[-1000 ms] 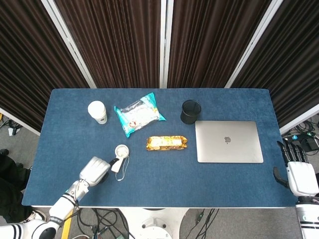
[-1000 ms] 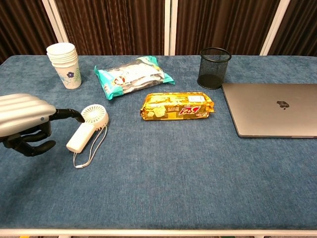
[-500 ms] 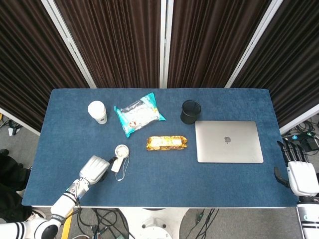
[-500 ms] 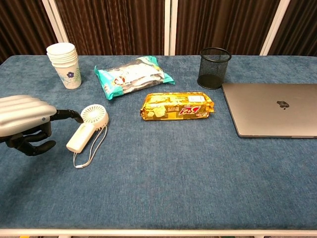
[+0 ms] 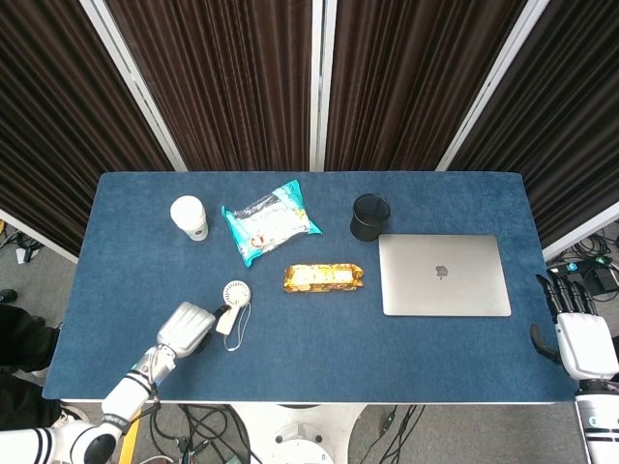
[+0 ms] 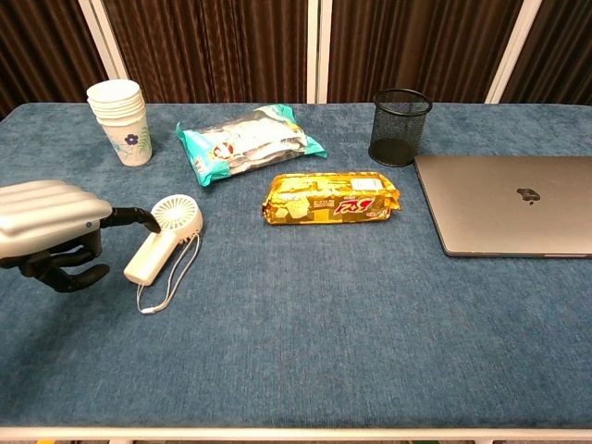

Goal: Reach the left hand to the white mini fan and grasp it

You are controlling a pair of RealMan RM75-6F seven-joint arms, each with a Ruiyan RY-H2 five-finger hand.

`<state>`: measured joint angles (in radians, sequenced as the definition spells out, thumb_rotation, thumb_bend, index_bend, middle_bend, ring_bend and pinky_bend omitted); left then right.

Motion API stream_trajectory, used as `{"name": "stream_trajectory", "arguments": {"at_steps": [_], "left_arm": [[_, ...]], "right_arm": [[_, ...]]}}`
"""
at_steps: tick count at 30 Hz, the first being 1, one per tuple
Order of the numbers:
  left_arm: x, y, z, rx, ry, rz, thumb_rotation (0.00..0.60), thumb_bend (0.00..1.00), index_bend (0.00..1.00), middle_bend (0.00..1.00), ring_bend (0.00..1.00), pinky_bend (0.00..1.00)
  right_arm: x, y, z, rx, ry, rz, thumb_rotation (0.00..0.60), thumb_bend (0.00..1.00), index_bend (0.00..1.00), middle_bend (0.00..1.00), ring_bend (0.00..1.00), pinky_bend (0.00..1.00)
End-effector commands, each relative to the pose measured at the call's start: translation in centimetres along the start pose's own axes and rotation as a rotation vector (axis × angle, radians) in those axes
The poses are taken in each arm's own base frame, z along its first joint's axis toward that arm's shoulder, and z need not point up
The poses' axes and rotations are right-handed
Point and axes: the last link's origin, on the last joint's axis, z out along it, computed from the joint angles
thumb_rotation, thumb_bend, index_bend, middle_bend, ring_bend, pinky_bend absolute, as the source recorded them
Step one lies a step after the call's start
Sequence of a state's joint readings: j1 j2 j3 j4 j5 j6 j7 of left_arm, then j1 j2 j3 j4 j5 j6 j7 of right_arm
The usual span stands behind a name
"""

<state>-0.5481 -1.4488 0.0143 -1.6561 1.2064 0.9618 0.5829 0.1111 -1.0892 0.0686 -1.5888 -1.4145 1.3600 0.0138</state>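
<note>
The white mini fan (image 5: 232, 304) lies flat on the blue table (image 5: 319, 358) at the front left, round head away from me, handle and thin wrist cord (image 6: 166, 287) toward me. My left hand (image 5: 186, 329) hovers just left of it, holding nothing. In the chest view the fan (image 6: 166, 236) has the left hand (image 6: 51, 231) beside its handle: dark fingers curl under the silver back, and one finger reaches to the fan's head without a clear grip. My right hand (image 5: 578, 340) rests off the table's right edge, fingers spread and empty.
A stack of paper cups (image 6: 120, 120) stands at the back left. A teal snack bag (image 6: 248, 139) and a gold biscuit pack (image 6: 331, 198) lie mid-table. A black mesh pen cup (image 6: 400, 126) and a closed grey laptop (image 6: 513, 215) are to the right.
My left hand has crept a little to the right and lower, still open beside the fan's handle. The fan and the right hand have not moved.
</note>
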Motion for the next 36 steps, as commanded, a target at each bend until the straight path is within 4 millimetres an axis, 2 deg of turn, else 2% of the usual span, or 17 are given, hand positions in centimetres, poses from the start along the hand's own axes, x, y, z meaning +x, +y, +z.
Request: {"name": "stream_trajectory", "arguments": {"at_steps": [1,24,31,36], "left_arm": [[0.0,0.0,0.0,-0.001,-0.003,0.000,0.600,0.49,0.15,0.91,0.88,0.85],[-0.4,0.1,0.2,-0.002,-0.053,-0.021,0.600,0.50,0.20,0.91,0.89,0.85],[0.2,0.2,0.1,0.003,-0.035,-0.024,0.600,0.50,0.20,0.91,0.89,0.85],[1.6,-0.1,-0.5,0.009,0.024,-0.045,0.600,0.50,0.20,0.91,0.89,0.85]], "right_arm": [[0.0,0.0,0.0,0.000,-0.002,0.001,0.600,0.38,0.00,0.00,0.00,0.00],[-0.2,0.2,0.2,-0.005,-0.006,0.007,0.600,0.38,0.00,0.00,0.00,0.00],[0.0,0.1,0.2,-0.004,-0.003,0.010,0.600,0.38,0.00,0.00,0.00,0.00],[0.3,0.0,0.0,0.000,0.009,0.012,0.600,0.38,0.00,0.00,0.00,0.00]]}}
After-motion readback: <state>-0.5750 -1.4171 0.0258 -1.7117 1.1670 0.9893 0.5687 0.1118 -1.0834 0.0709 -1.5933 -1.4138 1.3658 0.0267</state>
